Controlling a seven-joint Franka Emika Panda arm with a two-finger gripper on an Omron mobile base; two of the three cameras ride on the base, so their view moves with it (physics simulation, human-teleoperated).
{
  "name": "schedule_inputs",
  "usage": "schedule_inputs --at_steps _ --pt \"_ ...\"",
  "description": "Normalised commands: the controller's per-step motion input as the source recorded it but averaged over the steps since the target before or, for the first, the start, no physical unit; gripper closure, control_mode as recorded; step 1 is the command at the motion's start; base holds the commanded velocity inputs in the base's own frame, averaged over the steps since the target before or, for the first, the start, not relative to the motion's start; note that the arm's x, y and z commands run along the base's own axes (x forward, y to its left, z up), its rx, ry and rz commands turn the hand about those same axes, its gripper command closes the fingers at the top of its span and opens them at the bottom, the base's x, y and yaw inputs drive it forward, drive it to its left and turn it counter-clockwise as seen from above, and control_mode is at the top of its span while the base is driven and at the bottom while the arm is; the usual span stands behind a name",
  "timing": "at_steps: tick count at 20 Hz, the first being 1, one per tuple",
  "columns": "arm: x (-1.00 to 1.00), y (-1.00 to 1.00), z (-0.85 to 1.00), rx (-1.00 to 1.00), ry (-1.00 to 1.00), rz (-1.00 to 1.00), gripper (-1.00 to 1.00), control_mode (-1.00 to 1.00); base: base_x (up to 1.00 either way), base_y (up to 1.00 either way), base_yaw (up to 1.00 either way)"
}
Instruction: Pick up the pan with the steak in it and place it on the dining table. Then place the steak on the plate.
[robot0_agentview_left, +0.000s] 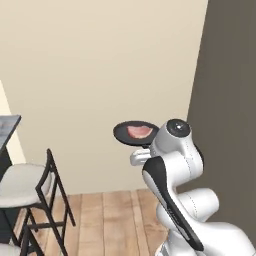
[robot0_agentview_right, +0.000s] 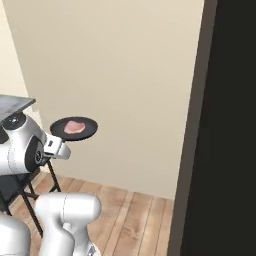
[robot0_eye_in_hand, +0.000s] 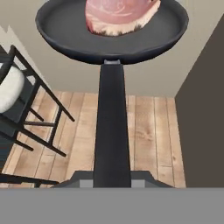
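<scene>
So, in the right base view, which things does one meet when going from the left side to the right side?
Grey table edge → the robot's white arm → the black pan holding the steak → beige wall → dark wall panel.

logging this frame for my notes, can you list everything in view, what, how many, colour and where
pan: 1, black, held up in the air by its long handle, above the wooden floor
steak: 1, pinkish-red with a paler edge, lying in the pan
chair: at least 1, black frame with a pale cushion, at the left of the left base view
table edge: 1, grey top, far left beside the chair
wall: beige, behind the pan
dark panel: 1, dark grey-brown, at the right
floor: light wooden planks, below
arm: 1, white with dark joints
hand: 1, shut on the pan's handle
</scene>
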Motion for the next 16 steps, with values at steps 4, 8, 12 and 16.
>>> schedule_inputs --at_steps 4,8,12,16 --pt "0.00 0.00 0.00 0.00 0.00 0.00 1.00 1.00 0.00 0.00 0.50" --pt "0.00 0.00 0.00 0.00 0.00 0.00 1.00 1.00 0.00 0.00 0.50" --pt "0.00 0.00 0.00 0.00 0.00 0.00 1.00 1.00 -0.01 0.00 0.50" --pt "0.00 0.00 0.00 0.00 0.00 0.00 1.00 1.00 -0.02 0.00 0.50"
